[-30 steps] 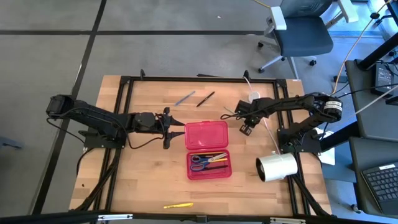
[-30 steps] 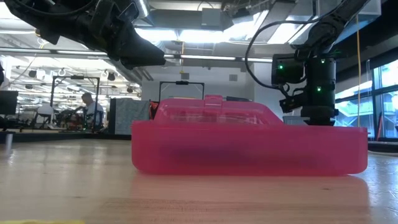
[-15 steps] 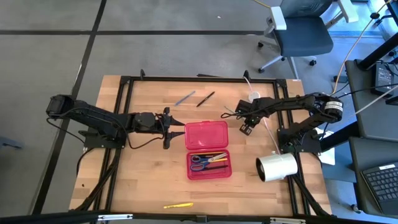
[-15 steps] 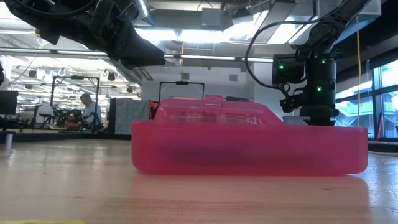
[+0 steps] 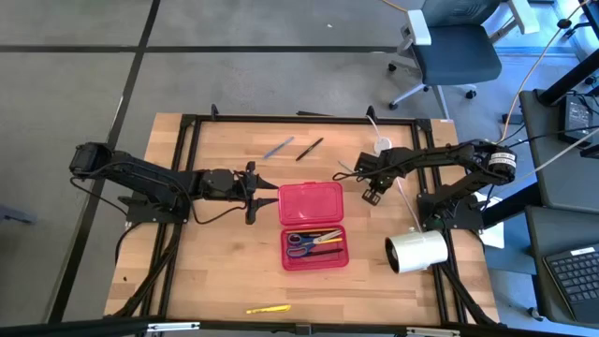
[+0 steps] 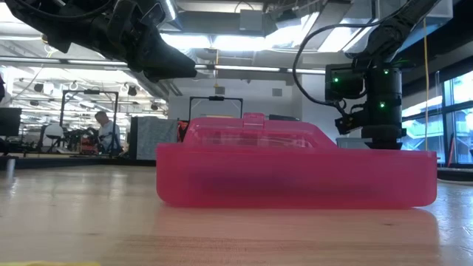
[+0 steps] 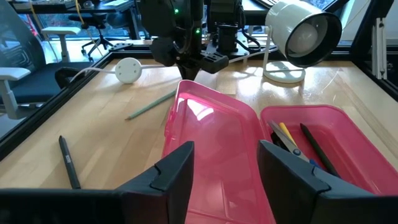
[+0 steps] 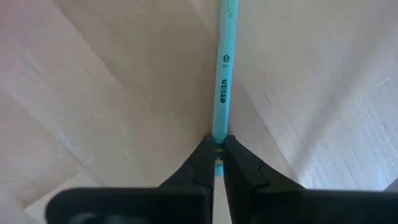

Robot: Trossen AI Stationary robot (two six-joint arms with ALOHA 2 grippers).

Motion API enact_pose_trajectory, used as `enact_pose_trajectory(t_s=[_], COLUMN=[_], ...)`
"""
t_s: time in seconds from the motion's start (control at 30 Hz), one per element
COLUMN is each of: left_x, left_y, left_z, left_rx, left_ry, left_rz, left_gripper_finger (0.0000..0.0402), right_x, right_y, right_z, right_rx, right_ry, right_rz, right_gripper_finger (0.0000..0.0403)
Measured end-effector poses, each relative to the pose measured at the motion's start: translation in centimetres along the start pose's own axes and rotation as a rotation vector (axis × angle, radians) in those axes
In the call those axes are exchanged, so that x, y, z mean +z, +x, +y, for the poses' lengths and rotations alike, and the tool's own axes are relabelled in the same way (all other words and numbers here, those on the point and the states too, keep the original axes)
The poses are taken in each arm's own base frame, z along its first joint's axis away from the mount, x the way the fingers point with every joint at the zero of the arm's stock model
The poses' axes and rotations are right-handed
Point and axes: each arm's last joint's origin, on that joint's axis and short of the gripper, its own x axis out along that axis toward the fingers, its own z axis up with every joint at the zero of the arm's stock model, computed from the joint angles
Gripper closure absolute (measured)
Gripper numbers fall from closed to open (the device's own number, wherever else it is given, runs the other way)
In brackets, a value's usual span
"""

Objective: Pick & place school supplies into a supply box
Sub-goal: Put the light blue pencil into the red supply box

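The red supply box (image 5: 313, 225) lies open: its lid (image 7: 208, 134) rests flat on the far side, and its tray (image 5: 314, 247) holds blue-handled scissors (image 5: 301, 241) and pens. My right gripper (image 8: 217, 140) points down just right of the lid (image 5: 372, 193) and is shut on a light green pencil (image 8: 224, 68). My left gripper (image 7: 227, 171) is open and waits level at the lid's left side (image 5: 253, 192), touching nothing. A blue pen (image 5: 278, 148) and a black pen (image 5: 310, 148) lie toward the far edge. A yellow pencil (image 5: 269, 308) lies near the near edge. My right gripper pinches the green pencil between its two fingertips (image 8: 204, 152), coming from above and pointing down. The hold is near the pencil's end farther from the box (image 8: 220, 127). The rest of the pencil runs out along the wood, and its free end (image 7: 130, 116) lies on the table.
A big white lamp (image 5: 416, 251) stands right of the tray. A small white disc (image 5: 381, 145) with a cord sits at the far right. A black frame (image 5: 187, 168) rims the table. Bare wood lies left of the box and near the front edge.
My right gripper has crept slightly toward the table's right edge, still shut on the pencil. The left arm and the box have kept still.
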Motion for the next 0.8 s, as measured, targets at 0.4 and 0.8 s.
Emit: enact_pose_trajectory(t_s=[0.4, 0.8], left_x=[0.0, 0.0], left_y=[0.0, 0.0], left_z=[0.0, 0.0], left_rx=[-0.001, 0.0], left_ry=[0.0, 0.0], left_rz=[0.0, 0.0], left_gripper_finger=[0.0237, 0.0233], right_x=[-0.5, -0.5], right_y=[-0.8, -1.3], right_z=[0.1, 0.1], right_rx=[0.093, 0.119], right_ry=[-0.001, 0.018], right_rz=[-0.003, -0.032], right_gripper_finger=[0.0382, 0.0384])
